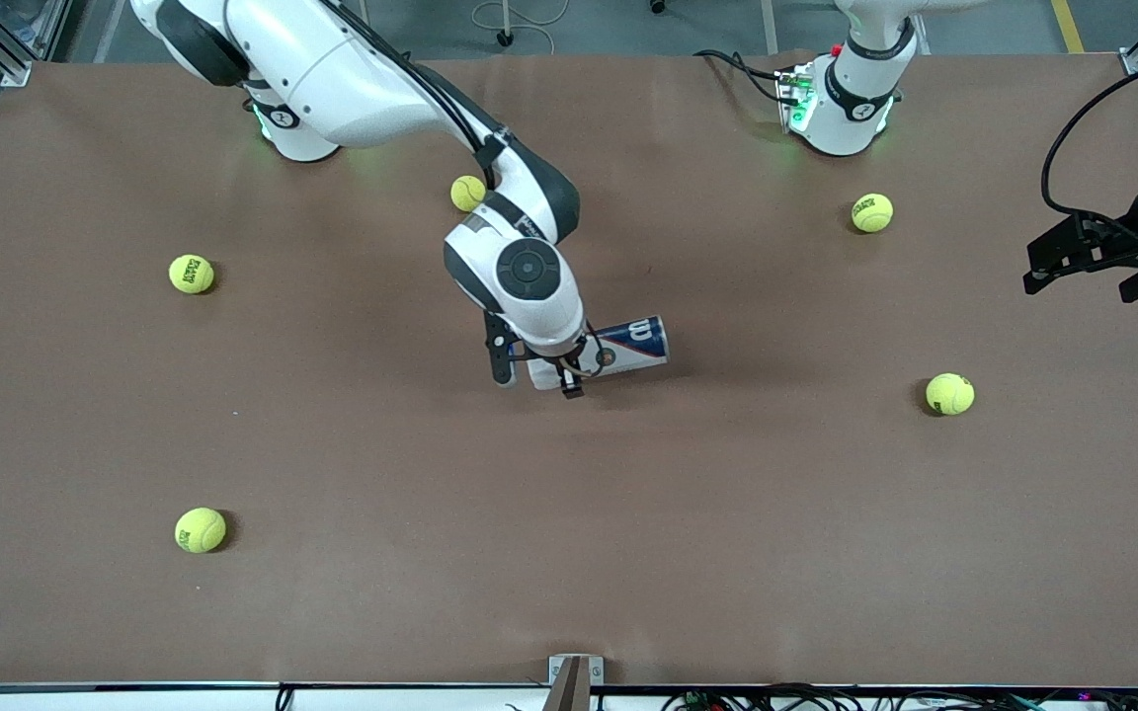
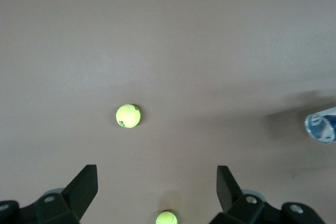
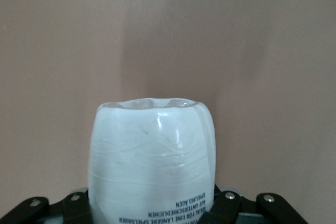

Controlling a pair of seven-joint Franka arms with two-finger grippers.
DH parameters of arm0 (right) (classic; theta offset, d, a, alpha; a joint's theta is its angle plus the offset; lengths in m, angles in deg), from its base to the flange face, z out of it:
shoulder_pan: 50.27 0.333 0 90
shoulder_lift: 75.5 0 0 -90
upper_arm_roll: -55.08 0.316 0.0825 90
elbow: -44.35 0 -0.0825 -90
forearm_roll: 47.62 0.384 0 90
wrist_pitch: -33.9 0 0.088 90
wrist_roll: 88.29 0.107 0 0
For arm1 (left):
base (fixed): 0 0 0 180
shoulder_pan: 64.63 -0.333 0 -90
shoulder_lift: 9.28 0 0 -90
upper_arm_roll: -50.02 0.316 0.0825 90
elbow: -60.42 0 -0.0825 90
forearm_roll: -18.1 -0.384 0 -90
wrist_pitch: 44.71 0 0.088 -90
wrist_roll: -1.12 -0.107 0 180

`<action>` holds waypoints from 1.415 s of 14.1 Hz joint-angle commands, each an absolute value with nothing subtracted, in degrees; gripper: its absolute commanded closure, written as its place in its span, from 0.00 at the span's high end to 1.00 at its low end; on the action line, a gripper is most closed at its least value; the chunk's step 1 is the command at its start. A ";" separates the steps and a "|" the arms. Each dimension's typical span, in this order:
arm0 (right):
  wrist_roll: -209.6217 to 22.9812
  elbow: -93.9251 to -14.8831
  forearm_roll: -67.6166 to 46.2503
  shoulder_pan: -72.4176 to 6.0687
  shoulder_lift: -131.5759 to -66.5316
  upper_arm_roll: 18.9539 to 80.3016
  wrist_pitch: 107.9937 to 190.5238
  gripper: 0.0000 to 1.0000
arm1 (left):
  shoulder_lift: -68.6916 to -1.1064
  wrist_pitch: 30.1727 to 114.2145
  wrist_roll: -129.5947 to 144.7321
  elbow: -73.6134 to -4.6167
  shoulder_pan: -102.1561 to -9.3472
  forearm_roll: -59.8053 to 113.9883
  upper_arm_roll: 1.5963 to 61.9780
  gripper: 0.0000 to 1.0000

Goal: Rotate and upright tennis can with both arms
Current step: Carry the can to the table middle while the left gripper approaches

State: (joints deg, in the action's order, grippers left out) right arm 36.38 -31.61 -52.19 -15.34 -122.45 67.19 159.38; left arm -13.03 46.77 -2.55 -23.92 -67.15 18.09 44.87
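Brown paper covers the desk [image 1: 352, 553], and near its middle the tennis can [image 1: 633, 344] is held in the air on its side, its labelled end pointing toward the left arm's end of the desk. The right tool [image 1: 537, 380] is at the can's other, pale end, fingers clamped on the can; the right wrist view shows that white end [image 3: 152, 156] rising between them, with printed text near the grip. The left tool [image 1: 1058, 262] hangs over the edge of the desk at the left arm's end, waiting, its fingers [image 2: 84, 184] spread wide apart with nothing between them. Five yellow-green tennis balls are scattered about: one [image 1: 468, 193] just beside the right arm, one [image 1: 871, 212] near the left arm's base, one [image 1: 949, 393] toward the left arm's end, two [image 1: 191, 274] [image 1: 200, 529] toward the right arm's end.
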 commanded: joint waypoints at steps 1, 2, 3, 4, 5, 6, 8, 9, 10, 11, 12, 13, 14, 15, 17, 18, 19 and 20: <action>38.36 -24.74 -53.07 -10.39 -127.87 64.14 160.36 0.65 | -11.56 46.35 -3.72 -24.83 -67.61 17.40 44.58 1.00; 38.54 -23.60 -53.07 -9.24 -129.02 63.17 160.90 0.65 | -11.56 46.35 -3.72 -24.83 -67.61 17.40 44.49 1.00; 38.97 -22.98 -53.07 -8.10 -129.81 62.12 161.08 0.65 | -11.56 46.35 -3.72 -24.83 -67.61 17.40 44.49 1.00; 39.41 -22.01 -53.07 -7.56 -130.78 61.76 161.08 0.65 | -11.56 46.35 -3.72 -24.83 -67.61 17.40 44.57 1.00; 39.50 -21.48 -53.07 -7.12 -131.48 61.67 161.08 0.65 | -11.56 46.35 -3.72 -24.83 -67.61 17.40 44.49 1.00; 39.59 -21.04 -53.07 -6.34 -132.36 61.49 161.17 0.65 | -11.56 46.35 -3.72 -24.92 -67.61 17.40 44.57 1.00; 41.17 -19.55 -53.07 -4.49 -133.85 59.31 161.34 0.65 | -11.56 46.35 -3.72 -24.92 -67.61 17.40 44.57 1.00; 41.35 -19.28 -53.07 -4.13 -134.21 58.95 161.34 0.65 | -11.56 46.35 -3.72 -24.92 -67.61 17.40 44.49 1.00; 41.35 -19.28 -53.07 -4.13 -134.21 58.94 161.43 0.65 | -11.56 46.35 -3.72 -24.92 -67.61 17.40 44.49 1.00; 41.35 -19.28 -53.07 -4.04 -134.39 58.94 161.34 0.66 | -11.56 46.35 -3.72 -24.92 -67.61 17.40 44.57 1.00; 41.35 -19.37 -53.07 -4.04 -134.39 58.86 161.34 0.66 | -11.65 46.35 -3.72 -24.83 -67.61 17.40 44.58 1.00; 41.35 -19.37 -53.07 -4.04 -134.48 58.86 161.34 0.69 | -11.56 46.35 -3.72 -24.83 -67.61 17.40 44.58 1.00; 41.26 -19.37 -53.15 -4.04 -134.65 58.86 161.34 0.77 | -11.65 46.35 -3.72 -24.83 -67.61 17.40 44.58 1.00; 41.26 -19.28 -53.15 -4.04 -134.74 58.77 161.34 0.84 | -11.74 46.35 -3.72 -24.75 -67.53 17.40 44.58 1.00; 41.18 -19.45 -53.24 -3.78 -134.74 57.89 160.99 0.84 | -12.00 46.35 -2.67 -24.57 -67.35 17.40 44.58 1.00; 41.00 -19.54 -53.42 -3.60 -134.74 57.80 160.73 0.84 | -12.09 46.35 -2.75 -24.57 -67.35 17.48 44.58 1.00; 41.17 -19.63 -54.20 -3.60 -134.74 57.89 160.73 0.84 | -12.35 46.35 -2.66 -24.48 -67.44 17.75 44.58 1.00; 41.17 -19.63 -54.30 -3.60 -134.74 57.89 160.64 0.85 | -12.53 46.35 -3.10 -24.48 -67.44 17.49 44.58 1.00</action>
